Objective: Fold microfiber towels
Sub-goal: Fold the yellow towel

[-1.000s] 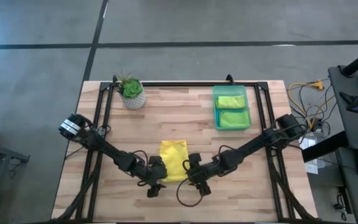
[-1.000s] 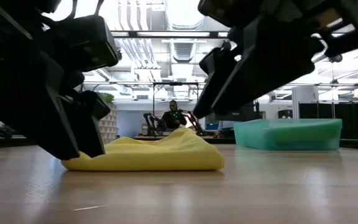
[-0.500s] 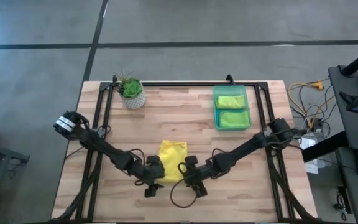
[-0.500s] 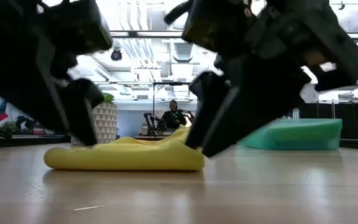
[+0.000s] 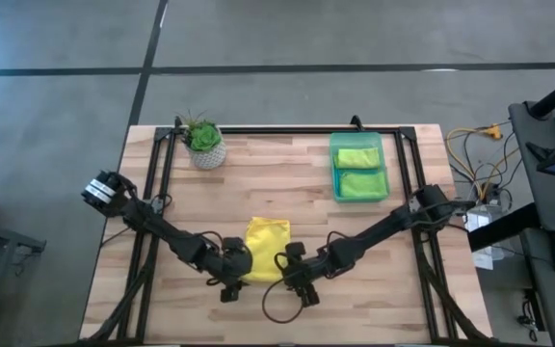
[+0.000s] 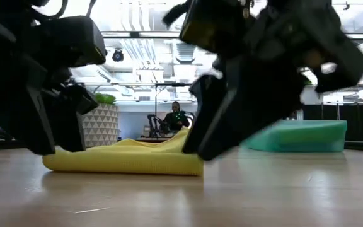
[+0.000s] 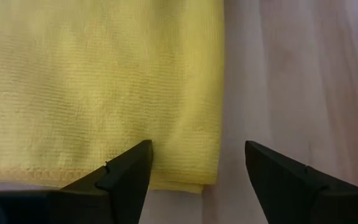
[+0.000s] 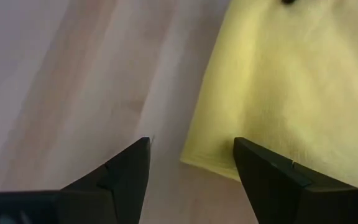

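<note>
The yellow microfiber towel [image 5: 266,250] lies part-folded at the table's [image 5: 374,289] near middle. The left gripper [image 7: 194,163] and right gripper [image 8: 190,163], both part open, straddle its near corners; next likely pinching them for another fold.

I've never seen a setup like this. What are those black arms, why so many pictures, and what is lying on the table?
Two robot arms work at a wooden table. One camera looks down from above, one sits at table height, and one rides on each wrist. A folded yellow towel lies near the front edge. The left tool and the right tool are at its two near corners, both open, holding nothing. Farther back stand a small potted plant and a green bin holding two folded lime towels.
</note>
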Tool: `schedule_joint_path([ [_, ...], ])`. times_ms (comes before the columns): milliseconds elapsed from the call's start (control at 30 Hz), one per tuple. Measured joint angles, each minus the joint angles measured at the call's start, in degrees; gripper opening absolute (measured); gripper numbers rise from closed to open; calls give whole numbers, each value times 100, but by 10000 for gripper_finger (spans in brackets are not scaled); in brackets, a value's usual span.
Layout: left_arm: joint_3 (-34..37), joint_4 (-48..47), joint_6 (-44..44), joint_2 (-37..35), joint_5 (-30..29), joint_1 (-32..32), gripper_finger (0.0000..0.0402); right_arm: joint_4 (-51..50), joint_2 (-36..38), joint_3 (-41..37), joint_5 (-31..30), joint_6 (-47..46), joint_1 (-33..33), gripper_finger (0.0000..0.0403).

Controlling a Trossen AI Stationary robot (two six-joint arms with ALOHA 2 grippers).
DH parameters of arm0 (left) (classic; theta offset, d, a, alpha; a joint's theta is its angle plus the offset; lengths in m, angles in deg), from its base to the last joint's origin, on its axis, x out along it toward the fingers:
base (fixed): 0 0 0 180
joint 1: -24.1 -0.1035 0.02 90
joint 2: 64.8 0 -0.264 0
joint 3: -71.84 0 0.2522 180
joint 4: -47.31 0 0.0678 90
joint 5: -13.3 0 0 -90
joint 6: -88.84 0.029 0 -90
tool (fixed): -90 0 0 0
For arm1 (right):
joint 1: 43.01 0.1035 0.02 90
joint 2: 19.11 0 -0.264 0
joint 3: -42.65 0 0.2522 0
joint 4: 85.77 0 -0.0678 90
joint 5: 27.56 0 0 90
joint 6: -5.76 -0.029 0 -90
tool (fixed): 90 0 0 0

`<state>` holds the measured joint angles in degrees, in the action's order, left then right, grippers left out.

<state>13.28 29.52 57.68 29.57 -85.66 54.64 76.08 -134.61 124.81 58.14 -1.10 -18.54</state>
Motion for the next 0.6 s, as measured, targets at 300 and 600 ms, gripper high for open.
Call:
schedule_joint_path([
  [300,-34,-23,3,180,244,68,241,-2,-333,87,93,-548,0,224],
  [600,-52,-464,-150,159,5,310,162,-217,-345,89,-214,-667,39,134],
])
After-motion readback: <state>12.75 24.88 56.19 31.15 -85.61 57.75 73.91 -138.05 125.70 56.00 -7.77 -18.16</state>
